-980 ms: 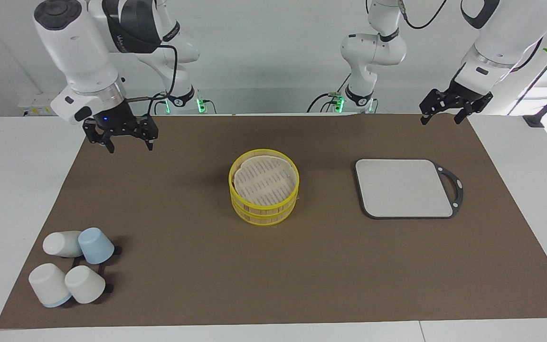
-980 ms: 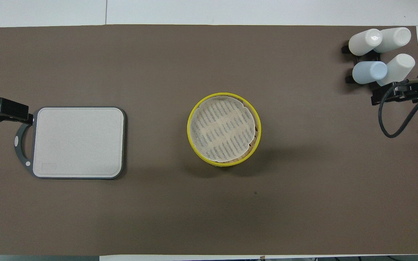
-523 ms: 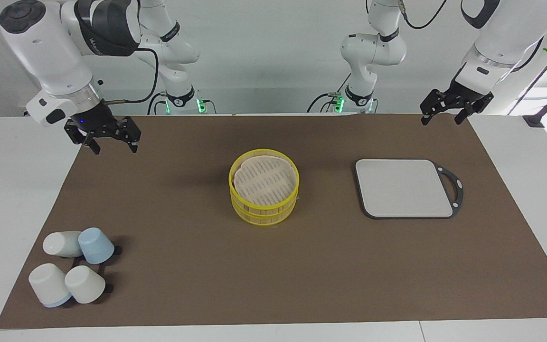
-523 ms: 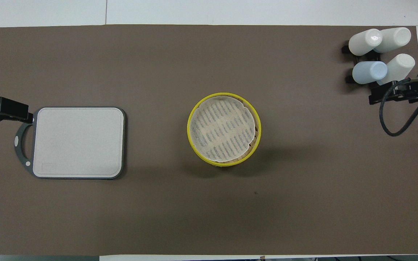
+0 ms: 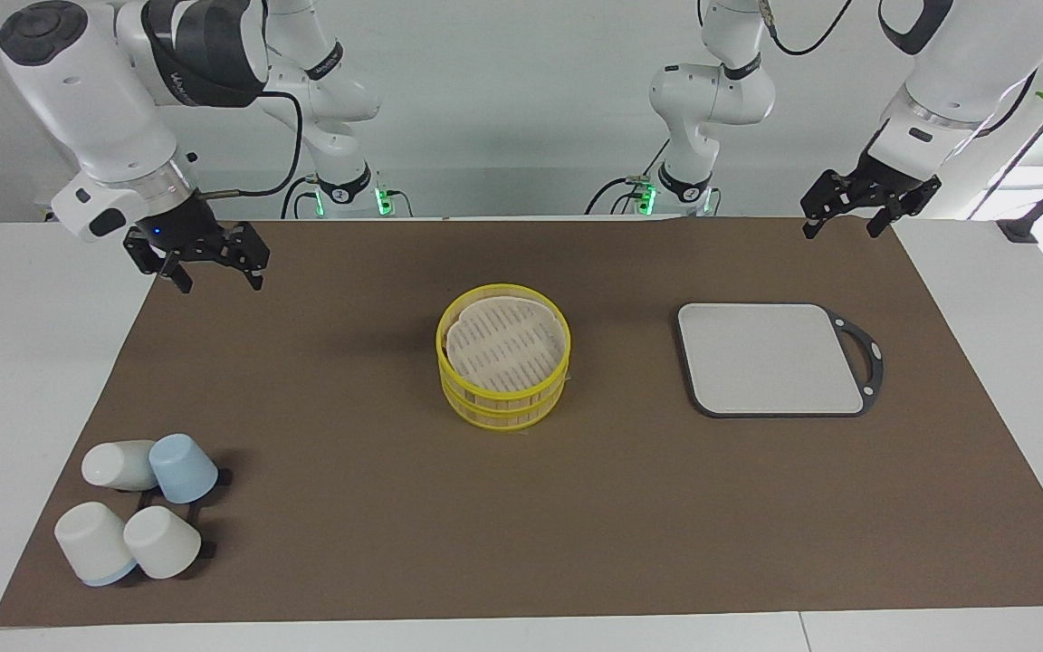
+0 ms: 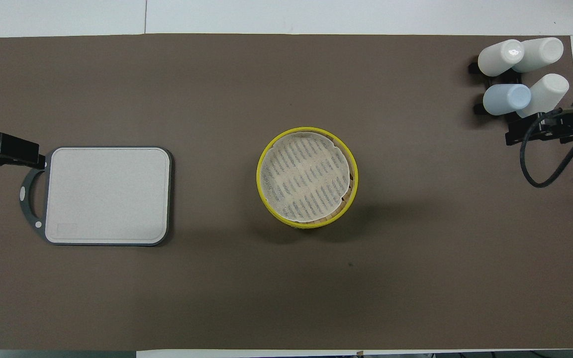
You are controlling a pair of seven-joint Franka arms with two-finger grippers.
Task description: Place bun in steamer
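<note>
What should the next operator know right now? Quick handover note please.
Right gripper: open, holding nothing, raised over the mat's corner at the right arm's end, near the robots.
Left gripper: open, holding nothing, waiting above the mat's edge at the left arm's end, near the grey cutting board.
Steamer: mid-mat, two yellow-rimmed tiers stacked, pale slatted top showing.
Bun: not visible in either view; nothing on the board, nothing seen on the steamer.
Cups: four clustered at the right arm's end, farther from the robots than the steamer.
Done: cannot confirm any placement.
Left: find the bun, verify it.
</note>
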